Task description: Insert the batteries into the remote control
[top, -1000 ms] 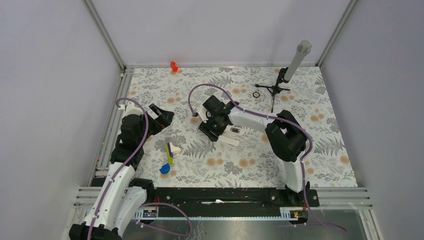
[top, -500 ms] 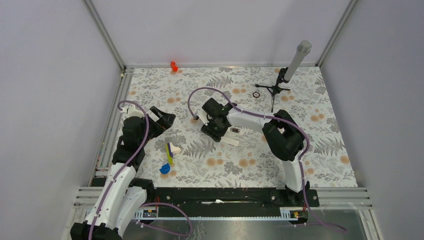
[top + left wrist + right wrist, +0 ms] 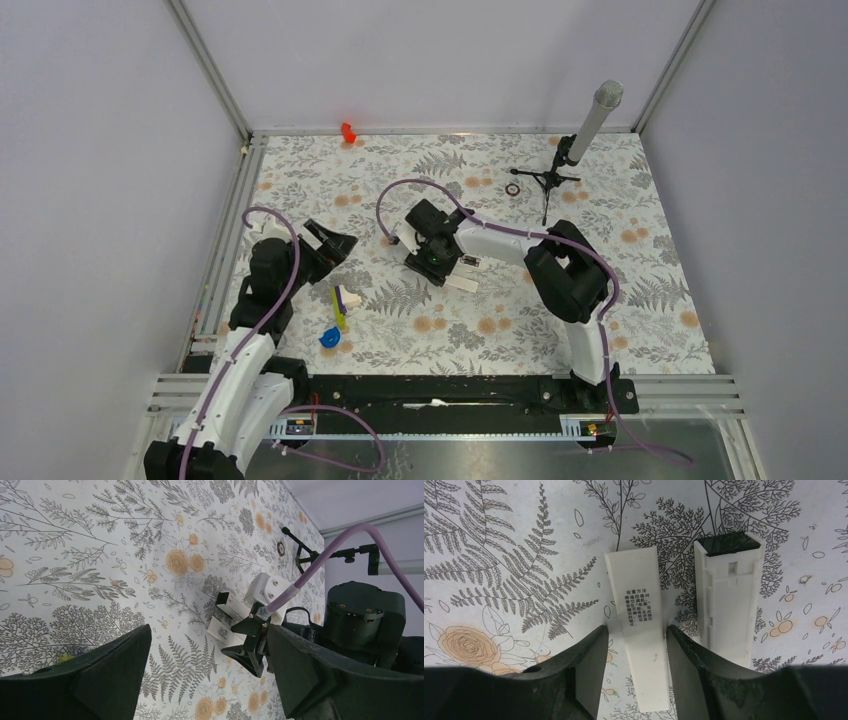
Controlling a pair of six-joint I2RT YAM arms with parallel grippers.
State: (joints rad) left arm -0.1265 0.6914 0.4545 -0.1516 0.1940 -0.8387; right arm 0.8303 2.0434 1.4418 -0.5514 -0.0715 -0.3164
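Observation:
The remote control (image 3: 729, 600) lies on the patterned table, a white bar with a dark far end and its open back facing up. Its loose white cover (image 3: 634, 585), printed with small text, lies beside it. My right gripper (image 3: 636, 630) is open and straddles the near end of the cover. Its right finger is close against the cover; a gap shows on the left side. In the left wrist view the remote control (image 3: 235, 607) and the cover (image 3: 218, 628) lie ahead of my open, empty left gripper (image 3: 209, 629). Batteries show in the remote control's open back.
A yellow-white-blue toy cluster (image 3: 340, 305) lies near the left arm. A microphone on a black tripod (image 3: 560, 170) and a small black ring (image 3: 513, 188) stand at the back right. A red piece (image 3: 347, 131) sits at the back edge. Metal frame rails border the table.
The right gripper shifted slightly right and its jaws narrowed around the cover. The left gripper drifted a little right and toward the near edge, its jaws narrowing slightly.

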